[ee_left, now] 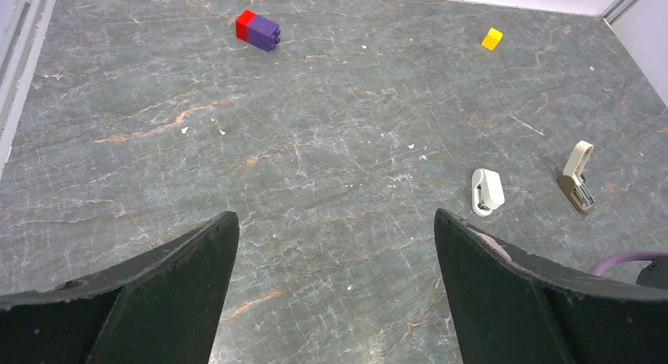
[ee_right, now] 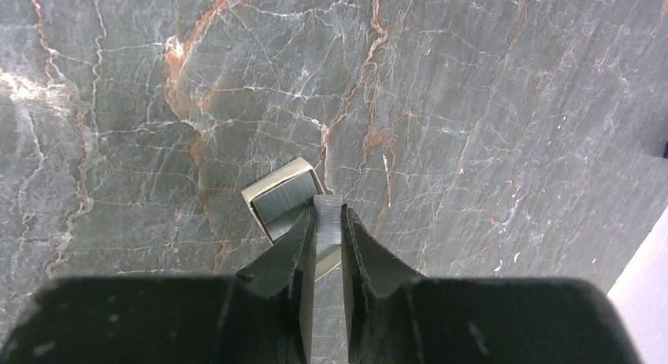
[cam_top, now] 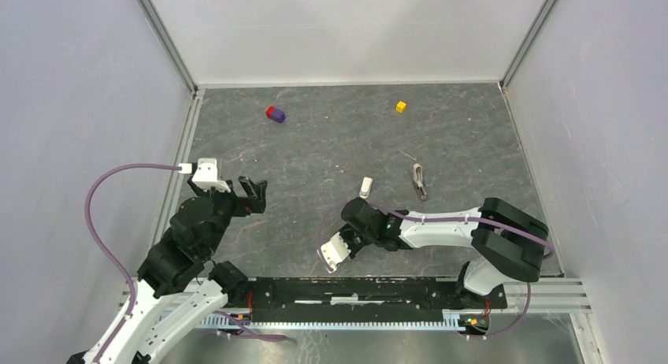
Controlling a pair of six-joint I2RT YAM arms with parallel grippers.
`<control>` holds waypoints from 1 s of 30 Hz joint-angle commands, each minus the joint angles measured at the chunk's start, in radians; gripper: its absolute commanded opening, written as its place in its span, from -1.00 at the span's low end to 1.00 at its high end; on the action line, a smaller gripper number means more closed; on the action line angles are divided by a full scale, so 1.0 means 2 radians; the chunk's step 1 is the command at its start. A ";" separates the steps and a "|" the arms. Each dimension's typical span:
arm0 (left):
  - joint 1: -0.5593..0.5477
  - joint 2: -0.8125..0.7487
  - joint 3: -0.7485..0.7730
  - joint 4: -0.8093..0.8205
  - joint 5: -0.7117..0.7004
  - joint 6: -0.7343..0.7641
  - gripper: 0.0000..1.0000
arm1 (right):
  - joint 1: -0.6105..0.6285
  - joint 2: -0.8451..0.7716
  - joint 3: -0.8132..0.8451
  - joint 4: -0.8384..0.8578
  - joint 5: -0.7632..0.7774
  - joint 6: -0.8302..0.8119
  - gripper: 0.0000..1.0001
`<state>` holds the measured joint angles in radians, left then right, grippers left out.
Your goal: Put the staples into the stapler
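Gripping staples point(ee_right: 328, 203), right pincer point(ee_right: 328, 216); stapler point(cam_top: 420, 182) well apart

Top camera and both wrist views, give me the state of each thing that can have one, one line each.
left gripper: open wide, empty.
right gripper: shut on the staple strip.
staple strip: pinched in the right gripper, at the box's edge.
staple box: open, staples showing inside.
stapler: hinged open, metal channel exposed, lying free on the table.
small white piece: lying beside the stapler, apart from it.
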<state>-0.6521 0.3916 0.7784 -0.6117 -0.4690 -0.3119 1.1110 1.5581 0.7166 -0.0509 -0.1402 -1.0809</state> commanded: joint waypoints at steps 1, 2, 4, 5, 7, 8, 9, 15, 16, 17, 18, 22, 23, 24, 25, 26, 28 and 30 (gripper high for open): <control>0.000 -0.003 -0.002 0.009 -0.008 0.029 1.00 | 0.002 0.003 0.012 -0.010 0.005 -0.001 -0.62; 0.000 -0.003 -0.002 0.010 -0.008 0.029 1.00 | 0.002 0.003 0.013 -0.010 0.005 0.000 -0.63; 0.000 -0.003 -0.002 0.009 -0.008 0.029 1.00 | 0.002 0.001 0.014 -0.009 0.005 0.001 -0.63; 0.000 -0.003 -0.002 0.009 -0.008 0.029 1.00 | 0.002 0.000 0.014 -0.009 0.005 0.002 -0.63; 0.000 -0.004 -0.002 0.010 -0.008 0.029 1.00 | 0.002 -0.003 0.016 -0.008 0.005 0.004 -0.64; 0.000 -0.004 -0.002 0.009 -0.008 0.029 1.00 | 0.002 -0.005 0.017 -0.009 0.005 0.004 -0.64; 0.000 -0.004 -0.001 0.009 -0.009 0.029 1.00 | 0.002 -0.007 0.018 -0.010 0.005 0.006 -0.64; 0.000 -0.004 -0.002 0.009 -0.007 0.029 1.00 | 0.000 -0.020 0.023 -0.016 0.006 0.010 -0.64; 0.000 -0.004 -0.002 0.009 -0.006 0.028 1.00 | -0.001 -0.022 0.023 -0.015 0.007 0.012 -0.64; 0.000 -0.005 -0.002 0.010 -0.006 0.029 1.00 | -0.003 -0.025 0.023 -0.014 0.007 0.015 -0.64; 0.000 -0.005 -0.002 0.010 -0.006 0.029 1.00 | -0.004 -0.028 0.023 -0.015 0.006 0.017 -0.64; 0.000 -0.005 -0.003 0.010 -0.006 0.029 1.00 | -0.014 -0.045 0.022 -0.010 0.001 0.029 -0.64; 0.000 -0.004 -0.002 0.010 -0.006 0.029 1.00 | -0.016 -0.048 0.022 -0.010 -0.001 0.031 -0.64; 0.000 -0.004 -0.002 0.010 -0.006 0.029 1.00 | -0.019 -0.053 0.022 -0.008 -0.003 0.035 -0.64; 0.000 -0.004 -0.003 0.010 -0.006 0.029 1.00 | -0.023 -0.059 0.021 -0.005 -0.005 0.041 -0.63; 0.000 -0.004 -0.002 0.010 -0.006 0.029 1.00 | -0.028 -0.064 0.021 -0.003 -0.004 0.049 -0.63; 0.000 -0.004 -0.003 0.010 -0.006 0.029 1.00 | -0.043 -0.076 0.020 0.001 -0.003 0.076 -0.63; 0.000 -0.005 -0.003 0.010 -0.006 0.028 1.00 | -0.066 -0.089 0.014 0.010 -0.005 0.114 -0.62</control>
<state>-0.6521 0.3897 0.7784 -0.6117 -0.4690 -0.3119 1.0420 1.4448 0.7273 -0.0830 -0.1360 -0.9848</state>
